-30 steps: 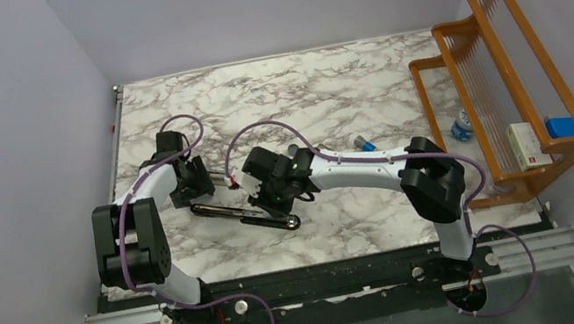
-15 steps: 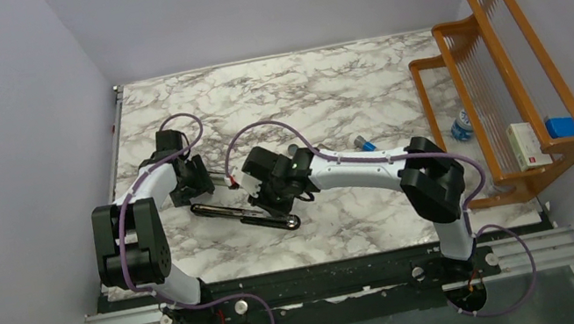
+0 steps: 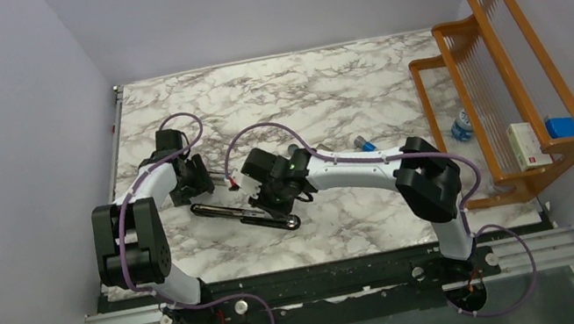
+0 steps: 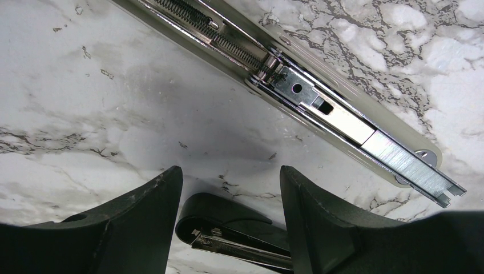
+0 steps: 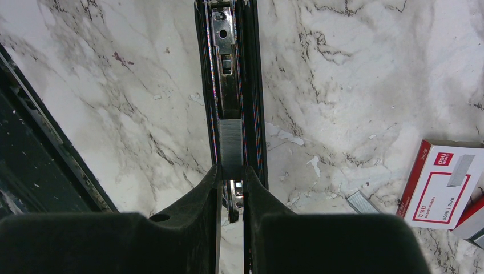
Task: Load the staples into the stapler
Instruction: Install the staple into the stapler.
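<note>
The stapler [image 3: 244, 214] lies opened flat on the marble table. In the left wrist view a second, grey stapler's metal magazine [image 4: 297, 88] shows the spring, the pusher and a silvery strip of staples [image 4: 402, 160] at the far end. My left gripper [image 4: 231, 171] is open, its fingers either side of the stapler's rounded black end [image 4: 222, 220] without touching it. In the right wrist view the staples [image 5: 231, 140] lie in the stapler's channel [image 5: 255, 85], and my right gripper [image 5: 232, 168] is shut narrowly on the strip's near end.
A white-and-red staple box [image 5: 442, 182] and a loose staple strip [image 5: 362, 202] lie to the right of the stapler. A small blue-and-white cylinder [image 3: 365, 145] sits mid-table. A wooden rack [image 3: 511, 87] at the right edge holds a white box [image 3: 527, 144] and a blue item [image 3: 560, 126].
</note>
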{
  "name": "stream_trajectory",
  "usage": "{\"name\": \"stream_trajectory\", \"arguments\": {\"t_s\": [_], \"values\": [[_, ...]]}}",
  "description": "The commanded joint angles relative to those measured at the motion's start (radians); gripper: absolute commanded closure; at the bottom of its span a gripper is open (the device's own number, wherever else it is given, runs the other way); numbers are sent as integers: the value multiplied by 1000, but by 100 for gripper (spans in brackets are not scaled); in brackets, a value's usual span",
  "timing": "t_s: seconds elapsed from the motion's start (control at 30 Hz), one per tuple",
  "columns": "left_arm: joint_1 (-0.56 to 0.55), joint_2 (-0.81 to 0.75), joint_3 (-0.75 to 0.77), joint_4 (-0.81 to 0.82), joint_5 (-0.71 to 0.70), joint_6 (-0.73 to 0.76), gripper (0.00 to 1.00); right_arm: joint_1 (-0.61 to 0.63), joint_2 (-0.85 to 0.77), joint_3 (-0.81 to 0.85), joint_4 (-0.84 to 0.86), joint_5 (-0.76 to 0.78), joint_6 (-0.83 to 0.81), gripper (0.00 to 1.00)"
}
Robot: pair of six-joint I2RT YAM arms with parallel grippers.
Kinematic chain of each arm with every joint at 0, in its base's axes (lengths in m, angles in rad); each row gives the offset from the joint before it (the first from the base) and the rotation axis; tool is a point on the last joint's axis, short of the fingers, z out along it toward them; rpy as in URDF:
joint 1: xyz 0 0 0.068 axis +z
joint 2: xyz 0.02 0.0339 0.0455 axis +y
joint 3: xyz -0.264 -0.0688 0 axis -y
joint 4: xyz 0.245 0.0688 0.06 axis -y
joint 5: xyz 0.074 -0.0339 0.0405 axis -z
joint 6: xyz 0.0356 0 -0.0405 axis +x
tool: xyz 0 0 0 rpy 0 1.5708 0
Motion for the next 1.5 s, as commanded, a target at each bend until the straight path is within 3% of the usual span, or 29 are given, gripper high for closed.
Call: {"name": "stream_trajectory", "arguments": {"t_s": [0.0, 1.0, 1.47], "values": [[-2, 10, 24, -11, -21, 0, 34, 2, 18, 26, -28, 21, 0, 82], [-1, 8, 24, -11, -21, 0, 33, 2, 57, 63, -71, 14, -10, 81], [0, 10, 26, -12, -20, 0, 34, 2, 75, 91, -76, 11, -14, 75]]}}
